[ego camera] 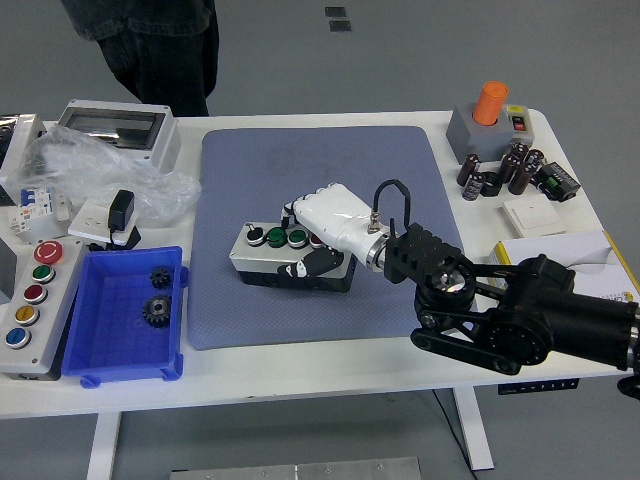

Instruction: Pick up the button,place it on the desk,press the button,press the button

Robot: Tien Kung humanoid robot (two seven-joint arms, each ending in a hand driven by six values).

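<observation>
The button box (262, 257) is grey and black, with a black knob and two green buttons on top, and it is held just above the blue-grey mat (320, 165), left of centre. My right hand (318, 240), white at the end of a black arm, comes in from the lower right. Its fingers (322, 212) lie over the box's right end and the thumb (303, 269) presses against its front side, so the hand is shut on the box. The rightmost part of the box top is hidden under the hand. No left arm shows.
A blue bin (100, 355) with two gears and a coloured-button panel (30, 300) sit at the left. A grey enclosure (115, 130) and a plastic bag (95, 170) are behind them. An orange-knob box (485, 125), capacitors (505, 170) and a yellow-white carton (565, 285) stand right. A person (150, 40) stands at the far left.
</observation>
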